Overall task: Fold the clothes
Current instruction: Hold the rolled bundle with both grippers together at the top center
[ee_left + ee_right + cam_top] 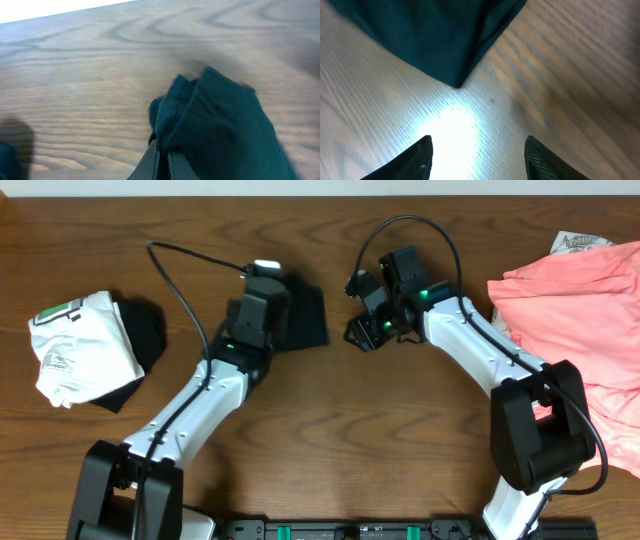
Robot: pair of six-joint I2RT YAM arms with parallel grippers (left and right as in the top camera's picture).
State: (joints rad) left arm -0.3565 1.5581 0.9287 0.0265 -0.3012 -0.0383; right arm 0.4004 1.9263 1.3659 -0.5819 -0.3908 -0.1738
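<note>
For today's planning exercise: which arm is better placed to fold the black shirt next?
Probably left: the left jaws are shut on the black shirt; the right jaws hang open, empty, off its corner.

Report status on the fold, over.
Left pincer shut on soft black fabric shirt. Right pincer open, empty, hovering near shirt's corner. No obstruction seen.

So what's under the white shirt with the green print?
A black garment shows beneath the white shirt, poking out at its right and lower edges. The rest of it is covered.

On the table, shirt lies between stack left and heap right.
</note>
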